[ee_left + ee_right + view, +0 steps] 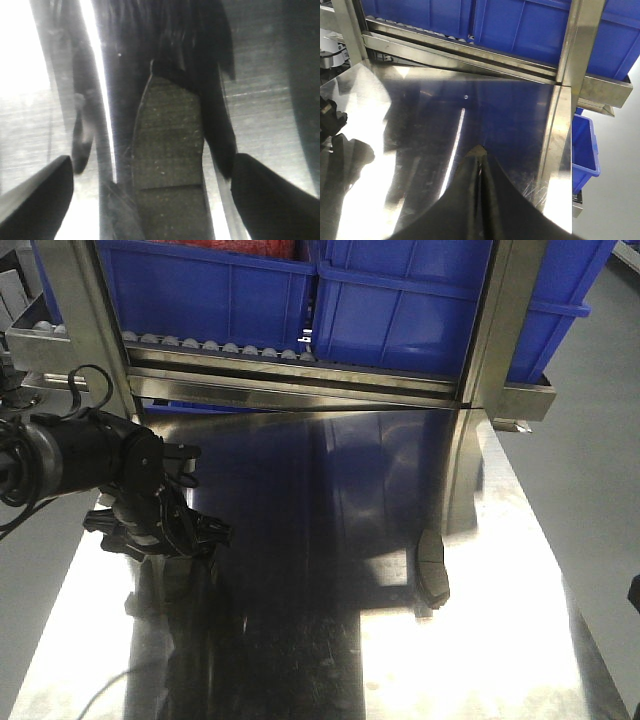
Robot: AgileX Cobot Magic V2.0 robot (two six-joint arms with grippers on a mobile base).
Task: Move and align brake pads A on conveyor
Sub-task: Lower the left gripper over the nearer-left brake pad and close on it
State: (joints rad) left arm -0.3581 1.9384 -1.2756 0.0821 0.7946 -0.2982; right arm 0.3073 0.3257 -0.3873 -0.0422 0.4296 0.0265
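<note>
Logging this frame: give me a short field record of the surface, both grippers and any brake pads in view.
surface: shiny steel table
conveyor: in view, the steel table itself
left gripper: open, fingers either side of a brake pad on the table
right gripper: shut, empty, above bare steel
second brake pad: on the table well in front of the upright post
background: blue bins on a roller rack

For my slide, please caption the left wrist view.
Open left gripper over a brake pad on the steel table, one finger each side.
</note>
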